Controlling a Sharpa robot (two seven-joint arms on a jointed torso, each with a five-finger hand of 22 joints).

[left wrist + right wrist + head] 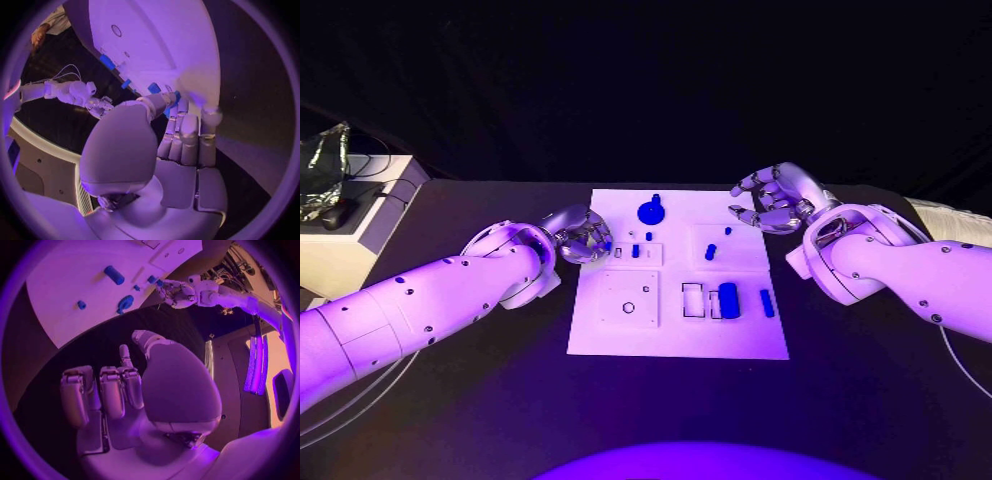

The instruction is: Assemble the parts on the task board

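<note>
The white task board [678, 338] lies mid-table. On it are a round blue part [652, 211] at the far end, small blue pegs [636, 250] [710, 252], a long blue cylinder [728, 299] and a short blue bar [767, 302]. My left hand [577, 237] hovers at the board's left edge with its fingers curled together and the thumb against them [169, 132]. A small blue [177, 95] part is held between the thumb and fingertips. My right hand [773, 200] is at the far right corner, its fingers curled in on nothing [119, 390]. The cylinder [114, 274] lies on the board [69, 285] nearer to me.
A white cabinet [372, 215] with a silvery bag [326, 165] on top stands off the table's far left. Black tabletop [488, 400] surrounds the board on all sides.
</note>
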